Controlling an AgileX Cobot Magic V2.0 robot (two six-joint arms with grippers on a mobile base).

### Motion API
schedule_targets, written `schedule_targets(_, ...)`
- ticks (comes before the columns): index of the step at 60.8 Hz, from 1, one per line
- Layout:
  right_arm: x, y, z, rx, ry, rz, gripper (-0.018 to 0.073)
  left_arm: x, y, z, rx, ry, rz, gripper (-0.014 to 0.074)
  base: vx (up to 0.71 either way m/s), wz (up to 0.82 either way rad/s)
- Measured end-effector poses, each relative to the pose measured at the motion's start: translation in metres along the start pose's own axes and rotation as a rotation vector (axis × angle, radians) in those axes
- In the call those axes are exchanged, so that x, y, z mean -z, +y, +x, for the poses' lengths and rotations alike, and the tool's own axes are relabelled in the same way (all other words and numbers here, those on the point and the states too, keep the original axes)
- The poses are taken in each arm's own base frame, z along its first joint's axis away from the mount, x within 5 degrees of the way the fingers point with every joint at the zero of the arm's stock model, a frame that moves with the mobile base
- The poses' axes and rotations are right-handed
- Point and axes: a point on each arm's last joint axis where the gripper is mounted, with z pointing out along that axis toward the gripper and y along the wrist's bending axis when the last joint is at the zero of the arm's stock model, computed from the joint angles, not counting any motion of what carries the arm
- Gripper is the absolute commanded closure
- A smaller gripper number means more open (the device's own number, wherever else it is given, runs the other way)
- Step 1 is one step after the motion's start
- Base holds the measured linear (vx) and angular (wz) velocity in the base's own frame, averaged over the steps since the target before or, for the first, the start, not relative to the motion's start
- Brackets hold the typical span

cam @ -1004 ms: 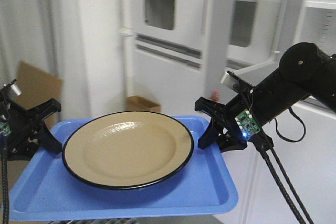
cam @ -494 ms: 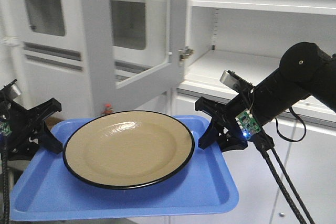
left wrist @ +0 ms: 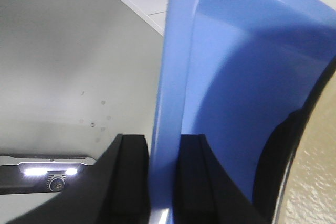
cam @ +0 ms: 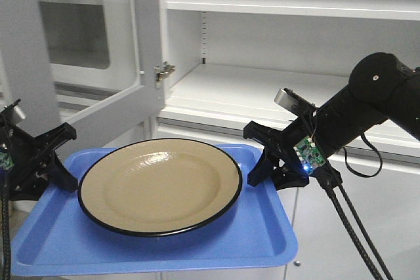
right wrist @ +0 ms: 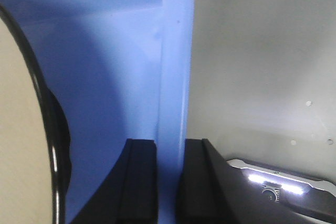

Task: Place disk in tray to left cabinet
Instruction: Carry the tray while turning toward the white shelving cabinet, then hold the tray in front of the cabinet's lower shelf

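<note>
Front view first: we see the blue tray [cam: 252, 234] held level between our two pincers, clear of any surface. The left pincer [cam: 64, 158] clamps the tray's left edge, one finger above the rim and one below. The right pincer [cam: 253, 153] grips the opposite edge in the same way. The disk [cam: 161, 185] lies flat in the tray between the pincers, its black rim close to each pincer's fingertips. We cannot tell whether it touches them. Beyond both pincers stands the cabinet [cam: 262, 93], its door swung open on the left pincer's side and its shelf above the level of the tray.

Left wrist view: the left pincer [left wrist: 160, 140] is closed on the tray [left wrist: 170, 66], whose rim runs straight out from between the two black fingers [left wrist: 130, 182]. The disk [left wrist: 317, 182] sits just to the inner side of the pincer, and its dark rim shows beside the inner finger.

Right wrist view: the right pincer [right wrist: 168, 142] is likewise closed on the tray [right wrist: 176, 45], with the rim pinched between its fingers [right wrist: 197, 182]. The disk [right wrist: 16, 129] lies just inward of the pincer, in the tray's basin.
</note>
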Motion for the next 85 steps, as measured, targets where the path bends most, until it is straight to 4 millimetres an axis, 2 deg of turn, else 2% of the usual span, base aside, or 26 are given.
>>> schedule_targets(35, 0.0, 0.0, 0.0001, 0.0, 0.001, 0.0, 0.0564, 0.0, 0.0, 0.0, 0.0, 0.0, 0.0, 0.0597, 0.13, -0.31)
schedule_targets(85, 0.0, 0.0, 0.0001, 0.0, 0.001, 0.0, 0.0564, 0.0, 0.0, 0.0, 0.0, 0.0, 0.0, 0.0597, 0.25, -0.17)
